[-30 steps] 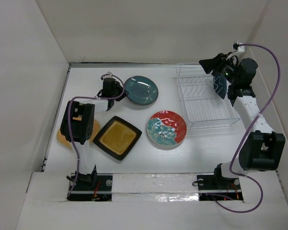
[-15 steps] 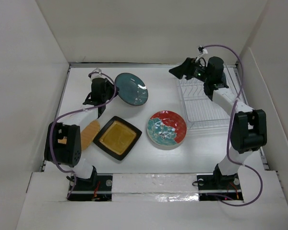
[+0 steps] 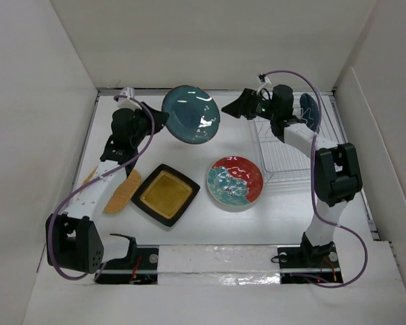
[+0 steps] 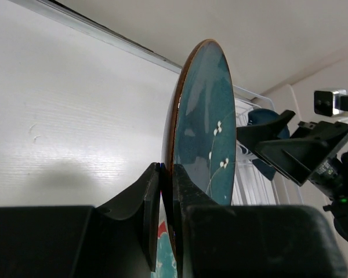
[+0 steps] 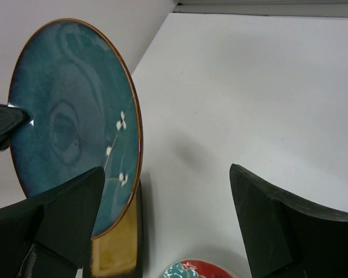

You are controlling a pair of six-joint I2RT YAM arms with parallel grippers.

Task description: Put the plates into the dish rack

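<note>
My left gripper (image 3: 164,119) is shut on the rim of the round glossy teal plate (image 3: 191,114) and holds it on edge above the table's far middle. In the left wrist view the plate (image 4: 203,133) stands edge-on between my shut fingers (image 4: 188,191). My right gripper (image 3: 229,110) is open and empty, facing the teal plate (image 5: 69,127) from the right with a gap between them (image 5: 167,174). The small dark blue plate (image 3: 308,112) stands upright in the white wire dish rack (image 3: 291,159). The marbled plate (image 3: 235,183), the mustard square plate (image 3: 165,194) and the tan-orange plate (image 3: 122,191) lie on the table.
White walls close in the table on the left, back and right. The rack sits at the far right. The left arm's cable (image 3: 74,196) loops over the table's left side, and the tan-orange plate lies partly under that arm.
The left gripper has lifted the teal plate off the table. The right gripper has let go of the dark blue plate in the rack and swung left.
</note>
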